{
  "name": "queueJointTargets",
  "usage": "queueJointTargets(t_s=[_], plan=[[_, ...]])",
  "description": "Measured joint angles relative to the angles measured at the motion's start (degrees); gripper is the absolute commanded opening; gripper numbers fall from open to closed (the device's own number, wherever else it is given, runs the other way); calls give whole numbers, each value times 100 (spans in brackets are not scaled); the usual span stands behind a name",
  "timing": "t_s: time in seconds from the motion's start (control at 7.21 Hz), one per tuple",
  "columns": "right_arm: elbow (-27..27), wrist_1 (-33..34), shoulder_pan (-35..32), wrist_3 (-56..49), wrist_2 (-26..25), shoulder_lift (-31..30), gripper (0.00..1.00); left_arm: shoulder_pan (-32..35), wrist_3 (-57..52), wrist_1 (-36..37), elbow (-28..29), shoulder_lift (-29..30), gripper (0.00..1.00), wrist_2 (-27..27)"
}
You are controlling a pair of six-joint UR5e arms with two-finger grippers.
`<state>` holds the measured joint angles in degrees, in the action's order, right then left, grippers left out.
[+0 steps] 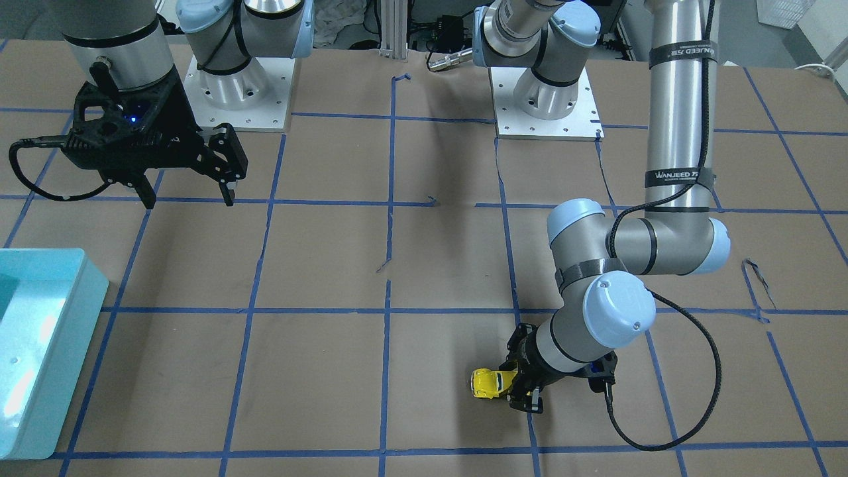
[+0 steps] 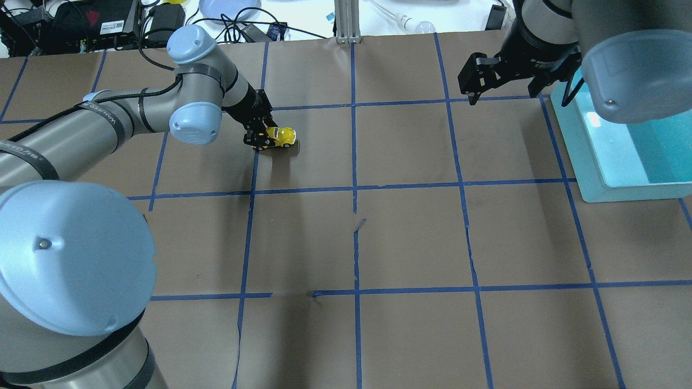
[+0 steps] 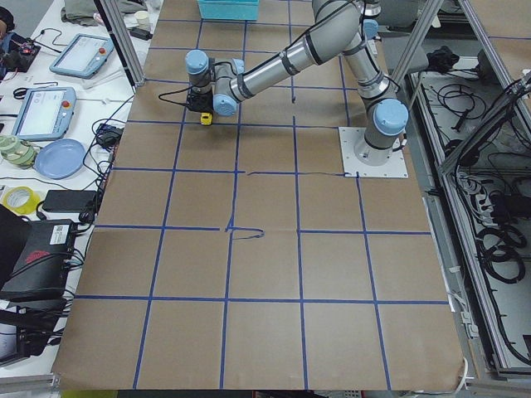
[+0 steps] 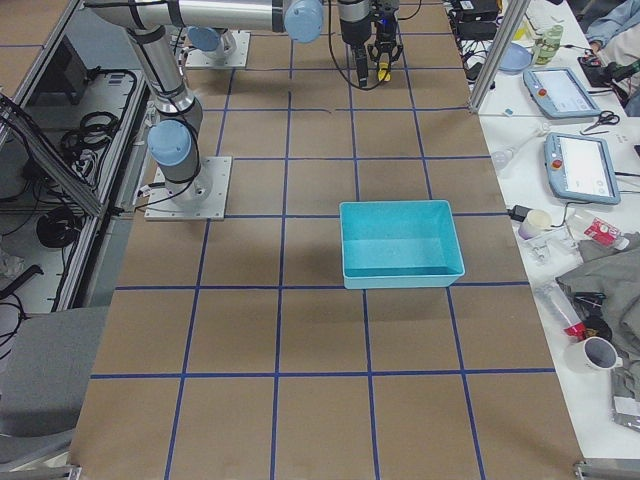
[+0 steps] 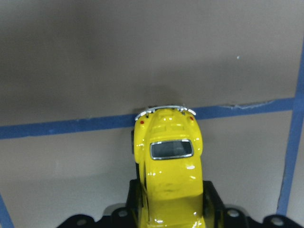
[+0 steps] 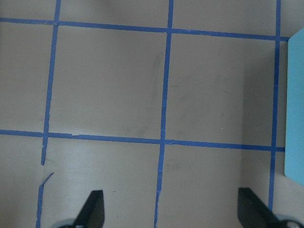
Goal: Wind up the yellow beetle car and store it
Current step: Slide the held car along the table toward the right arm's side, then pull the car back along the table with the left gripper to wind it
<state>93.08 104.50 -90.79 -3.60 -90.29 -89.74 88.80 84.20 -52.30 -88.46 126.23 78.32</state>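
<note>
The yellow beetle car (image 5: 167, 171) is held between the fingers of my left gripper (image 5: 168, 209), which is shut on its sides. It sits low at the brown table, near a blue tape line. It also shows in the overhead view (image 2: 280, 136) and the front-facing view (image 1: 489, 383), with the left gripper (image 2: 258, 138) at its end. My right gripper (image 2: 500, 89) is open and empty, hovering above the table beside the teal bin (image 2: 621, 146). In the right wrist view its two fingertips (image 6: 95, 204) stand wide apart.
The teal bin (image 1: 40, 344) stands at the table's edge on my right side. Blue tape lines form a grid on the brown paper table (image 2: 411, 232). Tablets, cables and cups lie on the side benches (image 3: 58, 108).
</note>
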Motion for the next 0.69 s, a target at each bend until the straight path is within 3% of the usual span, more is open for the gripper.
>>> queueJointTargets(t_s=[0.69], plan=[[0, 2, -9, -2, -2, 0, 100, -246, -454, 7, -23, -26, 0, 447]])
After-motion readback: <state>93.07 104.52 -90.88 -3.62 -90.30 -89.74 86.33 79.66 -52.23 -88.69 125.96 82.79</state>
